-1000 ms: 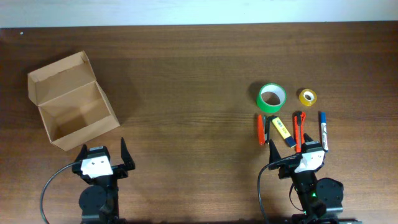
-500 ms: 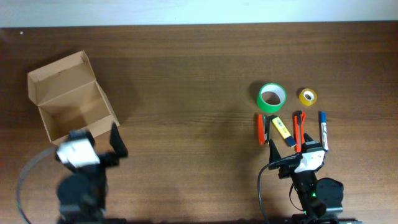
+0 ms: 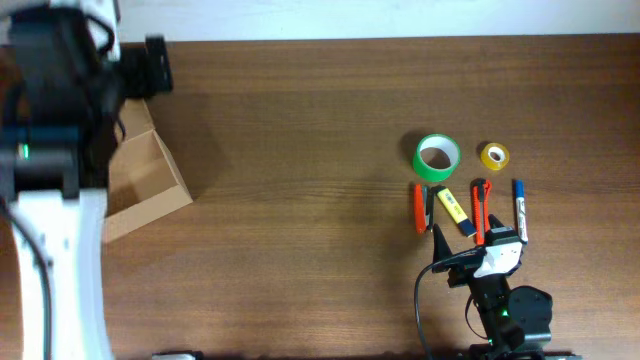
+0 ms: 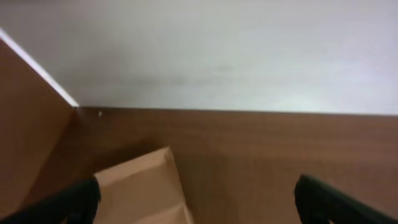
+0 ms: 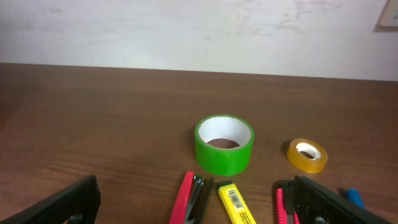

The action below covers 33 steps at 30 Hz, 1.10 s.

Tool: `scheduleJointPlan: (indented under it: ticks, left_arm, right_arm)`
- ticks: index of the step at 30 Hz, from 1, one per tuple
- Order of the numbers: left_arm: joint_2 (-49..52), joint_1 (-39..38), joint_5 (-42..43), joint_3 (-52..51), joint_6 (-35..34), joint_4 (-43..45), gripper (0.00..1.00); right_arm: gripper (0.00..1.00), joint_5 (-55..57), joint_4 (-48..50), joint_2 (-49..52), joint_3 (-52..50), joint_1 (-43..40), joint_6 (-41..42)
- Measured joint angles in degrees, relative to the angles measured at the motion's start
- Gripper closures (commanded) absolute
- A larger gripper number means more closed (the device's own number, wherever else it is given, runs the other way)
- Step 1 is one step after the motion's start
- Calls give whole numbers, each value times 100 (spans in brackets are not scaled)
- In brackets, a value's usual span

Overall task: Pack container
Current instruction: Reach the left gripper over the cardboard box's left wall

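Observation:
The tan cardboard container [image 3: 150, 185] sits open at the table's left, mostly hidden under my raised left arm. My left gripper [image 3: 130, 60] is open and empty, high above the box's back edge. In the left wrist view the gripper [image 4: 199, 202] shows dark fingertips [image 4: 74, 200] spread wide over the box flap [image 4: 140, 186]. My right gripper [image 3: 478, 240] is open and empty at the front right, just in front of the pens. In the right wrist view this gripper [image 5: 199, 211] faces the green tape roll [image 5: 224, 144].
At the right lie a green tape roll [image 3: 437, 157], a yellow tape roll [image 3: 494, 155], a red stapler [image 3: 420, 207], a yellow highlighter [image 3: 452, 205], a red cutter [image 3: 480, 210] and a blue pen [image 3: 519, 205]. The white wall [image 4: 217, 50] is behind the table.
My left arm has risen from its rest at the front left and swung up and back over the box, now covering much of it. The right arm and items have not moved.

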Motion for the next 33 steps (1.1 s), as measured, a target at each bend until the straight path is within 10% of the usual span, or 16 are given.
scheduleJointPlan:
  ticks: [10, 33]
  left_arm:
    - [957, 144, 247, 612, 452, -1248, 0]
    - [3458, 636, 695, 538, -2282, -2243, 15]
  right_arm:
    - [1, 0, 0, 0, 0, 0, 0]
    - [1, 0, 0, 0, 0, 0, 2]
